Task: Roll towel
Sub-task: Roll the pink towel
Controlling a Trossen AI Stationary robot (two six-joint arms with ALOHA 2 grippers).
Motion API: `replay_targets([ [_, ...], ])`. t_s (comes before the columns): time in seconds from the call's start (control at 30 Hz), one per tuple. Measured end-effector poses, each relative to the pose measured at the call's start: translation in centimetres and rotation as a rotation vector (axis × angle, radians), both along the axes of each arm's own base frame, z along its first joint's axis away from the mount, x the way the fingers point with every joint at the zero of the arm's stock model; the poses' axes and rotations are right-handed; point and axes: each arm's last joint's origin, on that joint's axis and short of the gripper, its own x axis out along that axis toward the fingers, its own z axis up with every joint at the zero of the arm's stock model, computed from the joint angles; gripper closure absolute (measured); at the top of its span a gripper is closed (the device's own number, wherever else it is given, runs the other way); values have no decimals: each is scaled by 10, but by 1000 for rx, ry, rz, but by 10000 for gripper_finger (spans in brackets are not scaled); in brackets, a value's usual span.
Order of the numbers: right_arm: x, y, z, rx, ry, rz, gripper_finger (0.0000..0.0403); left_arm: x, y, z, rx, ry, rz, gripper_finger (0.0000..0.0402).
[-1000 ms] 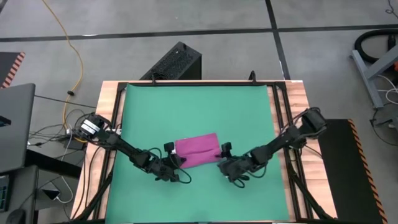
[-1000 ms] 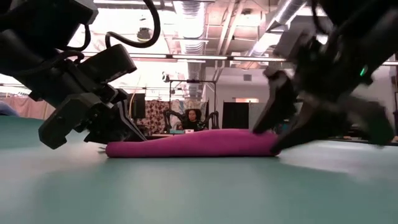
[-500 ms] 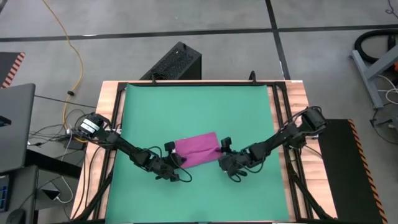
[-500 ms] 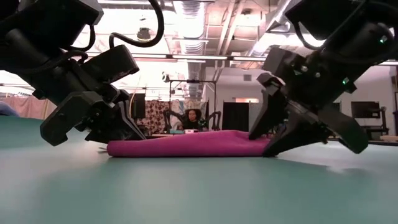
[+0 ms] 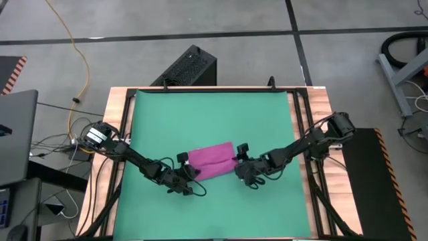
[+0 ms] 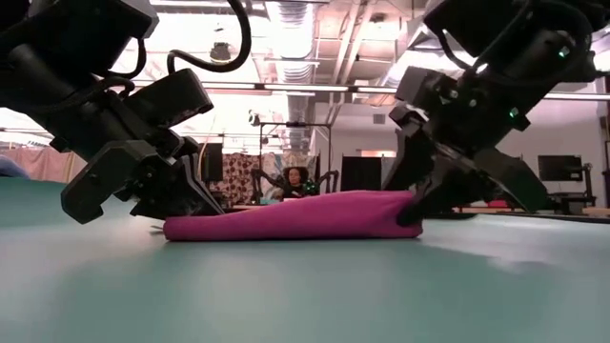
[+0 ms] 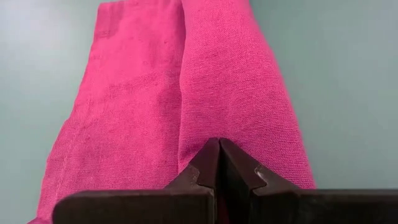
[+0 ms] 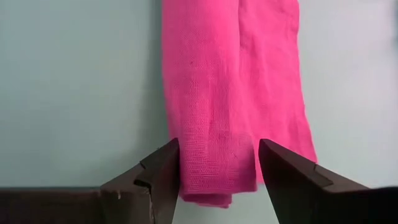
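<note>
At the table's left side sits the left arm's base, and its dark jointed links run toward the middle of the green mat point(image 5: 214, 120), a smooth, flat matte sheet laid over a wooden table point(image 5: 326, 100) whose pale grain shows along the right rim; the left gripper point(image 5: 190, 175) rests low at the left end of the towel point(image 5: 212, 160), its two dark wedge-shaped fingers pressed together with no gap, tips meeting on the cloth at that end, with no fold visibly caught between them. The towel lies near the mat's centre, slightly toward the near side, a magenta-pink strip of soft, finely woven cloth, folded lengthwise so that one rounded, thicker fold runs beside a flatter layer; from table height it reads as a long low roll with blunt ends point(image 6: 291, 217). At its right end the right gripper point(image 5: 239, 169) has its angular dark fingers point(image 8: 158, 177) spread apart, one on each side of the cloth's narrow end, straddling it with the left finger right against the fabric; the jaws stand wide and clamp nothing. The right arm stretches back to its base at the table's right edge. Far beyond the table, a seated person point(image 6: 296, 180) shows in the room
</note>
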Motion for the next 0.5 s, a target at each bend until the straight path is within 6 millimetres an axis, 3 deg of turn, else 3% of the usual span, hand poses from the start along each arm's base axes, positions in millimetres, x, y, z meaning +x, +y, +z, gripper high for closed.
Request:
replay_targets([
  [0.5,-11,-5,-15,22,-55,-3,188,0,0,0,-6,-2,6,401],
])
